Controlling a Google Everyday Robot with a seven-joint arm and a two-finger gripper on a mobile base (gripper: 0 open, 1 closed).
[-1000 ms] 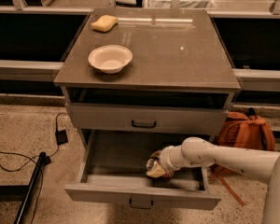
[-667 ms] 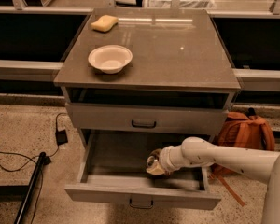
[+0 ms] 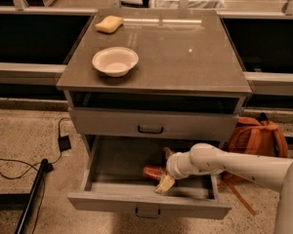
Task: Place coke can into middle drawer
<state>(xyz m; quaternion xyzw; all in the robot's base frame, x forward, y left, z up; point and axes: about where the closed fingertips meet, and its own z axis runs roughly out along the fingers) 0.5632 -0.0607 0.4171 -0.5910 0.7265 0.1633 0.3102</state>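
The coke can (image 3: 151,172) is a small red can lying on its side on the floor of the middle drawer (image 3: 112,201), which is pulled out wide. My gripper (image 3: 161,170) reaches into the drawer from the right, on the end of the white arm (image 3: 224,162). Its two tan fingers (image 3: 164,184) stand apart on either side of the can's right end, wider than the can. The gripper looks open, with the can resting between the fingers.
The shut drawer front (image 3: 151,123) sits just above the arm. A white bowl (image 3: 115,60) and a yellow sponge (image 3: 109,24) are on the cabinet top. An orange backpack (image 3: 258,136) leans at the cabinet's right. Cables (image 3: 63,141) and a black pole (image 3: 31,196) are on the floor at the left.
The fingers have spread apart and the red can now shows between them on the drawer floor. The arm has stayed in about the same place.
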